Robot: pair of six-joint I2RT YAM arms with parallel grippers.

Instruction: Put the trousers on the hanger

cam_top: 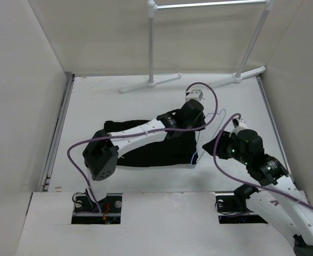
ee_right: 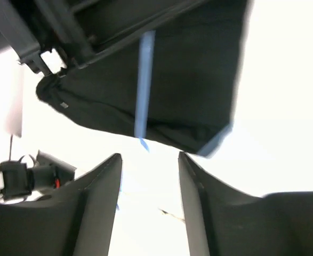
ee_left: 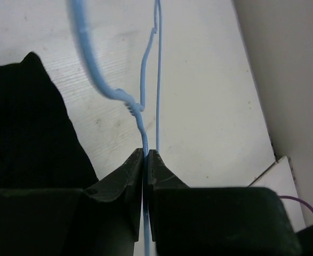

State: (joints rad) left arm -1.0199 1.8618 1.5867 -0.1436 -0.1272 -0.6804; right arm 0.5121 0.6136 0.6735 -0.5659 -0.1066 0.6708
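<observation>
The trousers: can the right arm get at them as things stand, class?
Probably yes: the right gripper is open, facing the trousers with only the hanger's wire between. The left gripper, shut on the hanger, leaves that side partly free.

A white tubular garment rack (cam_top: 151, 48) is standing at the far end of the flat white table (cam_top: 108, 106), both feet resting on it; plain white walls (cam_top: 17, 106) are enclosing the table.

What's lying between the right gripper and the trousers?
A narrow strip of bare table, with the hanger's wire poking into it from over the trousers; the right wrist view shows this.
</observation>
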